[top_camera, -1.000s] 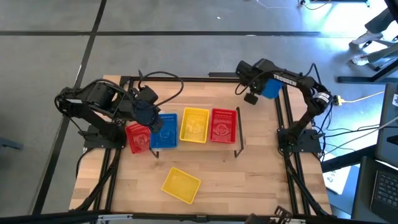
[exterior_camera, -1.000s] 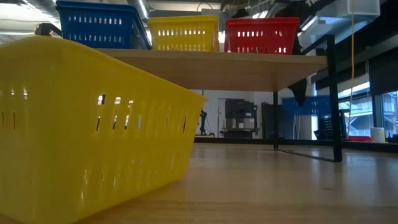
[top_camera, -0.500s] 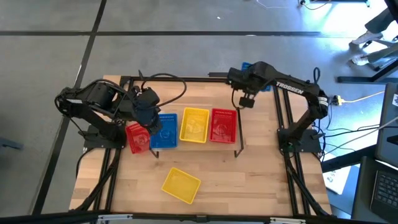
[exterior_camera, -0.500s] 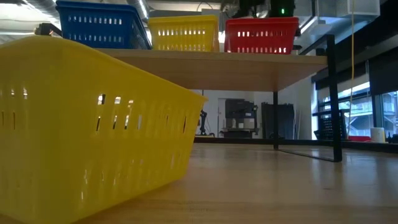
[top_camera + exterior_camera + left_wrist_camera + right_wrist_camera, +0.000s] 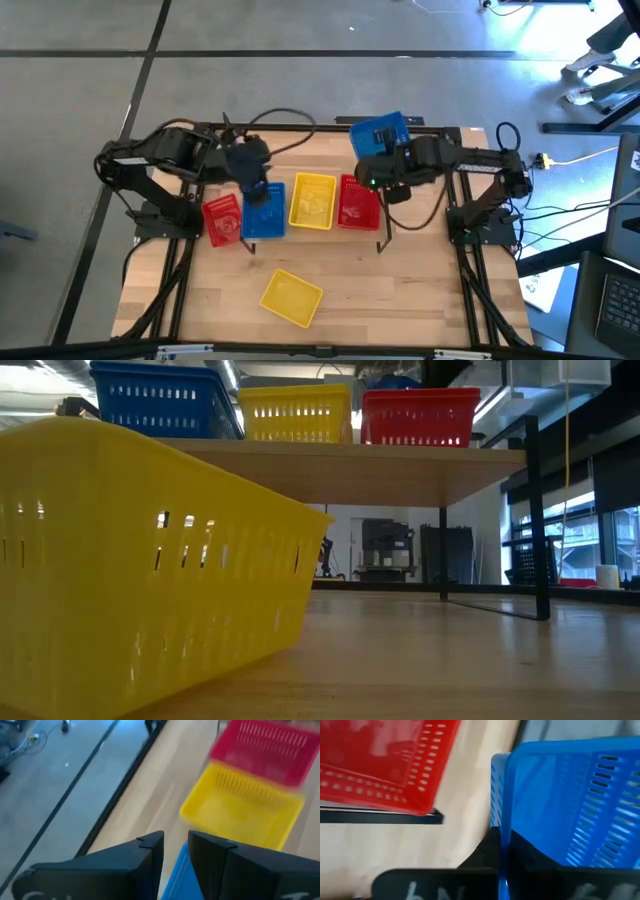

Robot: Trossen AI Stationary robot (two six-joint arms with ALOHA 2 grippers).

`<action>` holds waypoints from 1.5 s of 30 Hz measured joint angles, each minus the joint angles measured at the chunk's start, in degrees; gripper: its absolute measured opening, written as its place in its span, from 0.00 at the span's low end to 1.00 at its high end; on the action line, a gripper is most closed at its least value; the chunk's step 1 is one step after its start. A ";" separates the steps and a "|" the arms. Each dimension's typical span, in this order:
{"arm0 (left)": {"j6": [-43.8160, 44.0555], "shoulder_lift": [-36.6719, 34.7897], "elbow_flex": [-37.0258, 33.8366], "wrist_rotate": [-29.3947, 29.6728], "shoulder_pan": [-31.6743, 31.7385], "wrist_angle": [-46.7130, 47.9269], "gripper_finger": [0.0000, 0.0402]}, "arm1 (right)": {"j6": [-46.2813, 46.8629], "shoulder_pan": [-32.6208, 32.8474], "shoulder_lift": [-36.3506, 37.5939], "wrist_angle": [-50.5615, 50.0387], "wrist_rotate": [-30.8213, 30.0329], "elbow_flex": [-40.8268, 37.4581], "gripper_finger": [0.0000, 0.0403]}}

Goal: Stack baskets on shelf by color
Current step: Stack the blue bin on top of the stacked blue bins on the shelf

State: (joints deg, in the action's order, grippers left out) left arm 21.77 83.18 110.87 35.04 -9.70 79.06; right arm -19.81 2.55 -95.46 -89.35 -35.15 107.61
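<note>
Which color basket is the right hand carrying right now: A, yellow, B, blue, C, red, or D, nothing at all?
B: the right hand is clamped on the rim of a blue basket, held up behind the shelf in the overhead view.
</note>
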 joint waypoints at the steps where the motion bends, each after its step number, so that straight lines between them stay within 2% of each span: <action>1: -0.90 0.24 -0.03 0.04 0.63 -2.26 0.20 | 0.00 1.21 0.00 -0.02 -2.12 0.00 0.00; 5: -7.10 1.94 -0.03 0.35 3.49 -14.80 0.20 | 0.12 5.18 -0.02 -0.02 -9.63 0.01 0.00; 12: -25.98 5.10 -0.03 -0.42 6.35 -34.21 0.20 | 0.24 9.13 -0.02 -0.02 -18.97 0.00 0.00; 17: -36.56 7.59 0.11 -4.96 8.50 -43.75 0.19 | 0.29 10.23 -0.02 0.12 -22.88 0.00 0.00; 19: -39.58 8.63 -0.19 -4.99 9.12 -44.51 0.19 | 0.19 10.53 -0.02 0.12 -23.71 0.00 0.00; 21: -41.68 10.26 0.07 -5.28 9.60 -50.07 0.19 | 0.16 10.55 -0.04 0.20 -23.74 0.00 0.00; 29: -44.86 13.70 -0.04 -4.81 10.96 -57.47 0.19 | -0.16 10.64 -0.07 0.14 -24.81 -0.04 0.00; 33: -44.88 14.30 -0.02 -2.45 11.40 -59.99 0.19 | -0.53 10.64 -0.07 0.14 -25.19 -0.04 0.00; 45: -44.38 14.89 -0.02 0.20 13.51 -60.86 0.19 | -2.96 10.62 -0.07 0.31 -25.25 -0.04 0.00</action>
State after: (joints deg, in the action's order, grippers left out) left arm -22.61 98.07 110.85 35.24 3.81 18.20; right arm -22.78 13.17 -95.53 -89.03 -60.40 107.57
